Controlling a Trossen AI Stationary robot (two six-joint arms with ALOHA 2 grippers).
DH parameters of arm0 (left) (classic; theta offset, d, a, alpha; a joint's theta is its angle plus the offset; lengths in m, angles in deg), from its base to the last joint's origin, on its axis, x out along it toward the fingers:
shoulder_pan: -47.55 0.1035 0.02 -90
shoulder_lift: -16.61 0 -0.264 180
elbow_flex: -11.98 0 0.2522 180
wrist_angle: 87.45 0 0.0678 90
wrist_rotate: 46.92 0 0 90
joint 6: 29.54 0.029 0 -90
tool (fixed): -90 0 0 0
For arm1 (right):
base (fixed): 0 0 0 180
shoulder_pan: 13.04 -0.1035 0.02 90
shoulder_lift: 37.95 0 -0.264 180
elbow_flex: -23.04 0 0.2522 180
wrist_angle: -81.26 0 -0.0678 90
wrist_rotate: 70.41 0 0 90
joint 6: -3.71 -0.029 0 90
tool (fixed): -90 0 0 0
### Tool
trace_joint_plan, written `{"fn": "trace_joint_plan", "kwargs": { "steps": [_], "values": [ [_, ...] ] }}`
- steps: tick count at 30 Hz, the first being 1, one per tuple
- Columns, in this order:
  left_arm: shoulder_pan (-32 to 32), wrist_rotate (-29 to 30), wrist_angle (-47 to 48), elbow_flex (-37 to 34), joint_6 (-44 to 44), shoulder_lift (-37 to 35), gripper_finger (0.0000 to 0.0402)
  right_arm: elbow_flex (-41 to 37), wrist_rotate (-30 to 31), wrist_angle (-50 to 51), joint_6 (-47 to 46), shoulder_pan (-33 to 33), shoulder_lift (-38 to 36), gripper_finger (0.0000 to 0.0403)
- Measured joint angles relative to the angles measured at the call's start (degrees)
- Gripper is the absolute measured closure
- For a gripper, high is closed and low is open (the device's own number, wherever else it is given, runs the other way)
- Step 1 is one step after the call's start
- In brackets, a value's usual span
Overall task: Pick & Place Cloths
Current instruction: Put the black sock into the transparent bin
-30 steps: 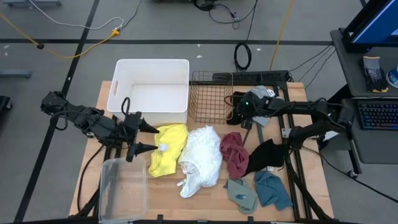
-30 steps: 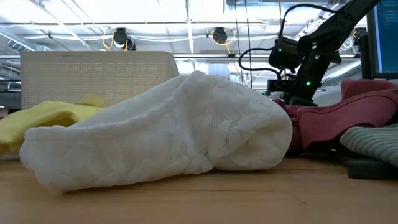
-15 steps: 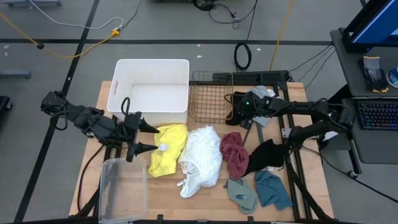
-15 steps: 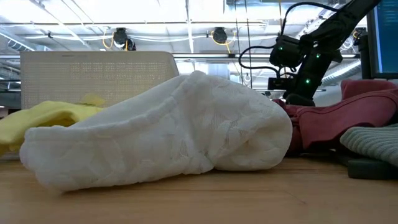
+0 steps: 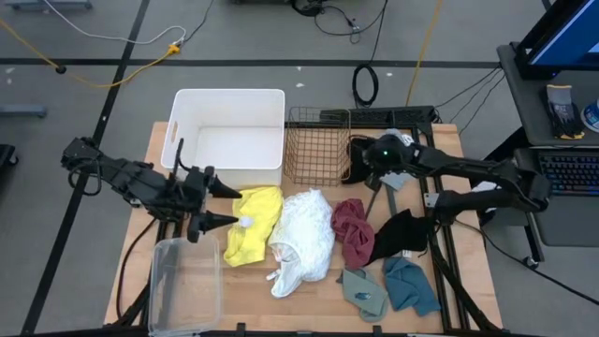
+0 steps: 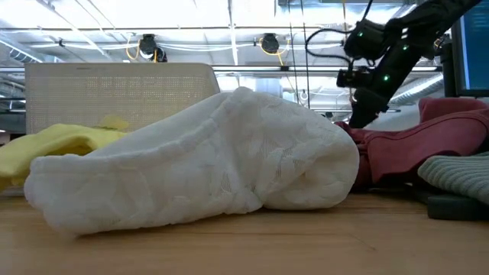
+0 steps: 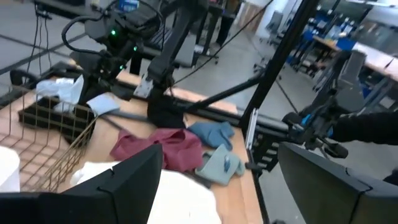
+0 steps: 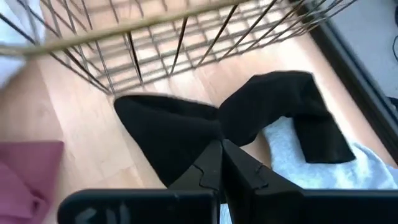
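Note:
Several cloths lie on the table in the high view: yellow (image 5: 253, 225), white (image 5: 301, 239), maroon (image 5: 353, 230), a black one (image 5: 402, 234), teal (image 5: 410, 284) and sage green (image 5: 363, 293). A second black cloth (image 5: 358, 152) lies by the wire basket, partly over a grey cloth (image 8: 298, 155). My right gripper (image 8: 221, 146) is shut on this second black cloth. My left gripper (image 5: 225, 206) is open and level, just off the yellow cloth's left edge. In the low view the white cloth (image 6: 206, 168) fills the front. My right gripper pinches the black cloth between its two fingers at a raised fold near its middle (image 8: 214, 132), coming from above. One lobe (image 8: 161, 130) spreads to one side and the other (image 8: 286, 112) to the other side, partly over the grey cloth.
A white plastic bin (image 5: 187, 103) stands at the table's far left, with a wire basket (image 5: 318, 145) to its right. A clear plastic container (image 5: 184, 285) sits at the near left corner. Black frame bars (image 5: 440, 243) run along the right side.
My right gripper has risen, most plainly in the low view, and its wrist has shifted a little toward the table's right edge.

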Motion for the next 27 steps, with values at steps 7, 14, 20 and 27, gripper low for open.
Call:
{"fn": "trace_joint_plan", "kwargs": {
  "steps": [7, 14, 20, 27],
  "values": [
    [0.0, 0.86, -6.65, -0.02, 5.84, 0.0, 0.0078, 3.39, 0.02, 7.06, -4.42, -1.94, -8.1, 0.0403],
    [0.0, 10.98, -10.42, -0.02, 10.71, 0.0, 0.0078, 13.51, 0.8, 11.99, -6.82, -5.75, -12.51, 0.0403],
    [0.0, 19.98, -10.52, -0.02, 12.24, 0.89, 0.0078, 24.31, 6.41, 15.02, -5.75, -9.77, -12.61, 0.0403],
    [0.66, 24.76, -12.16, -0.02, 12.66, 4.45, 0.0078, 35.48, 12.41, 14.2, 0.12, -14.52, -11.46, 0.0403]
  ]
}}
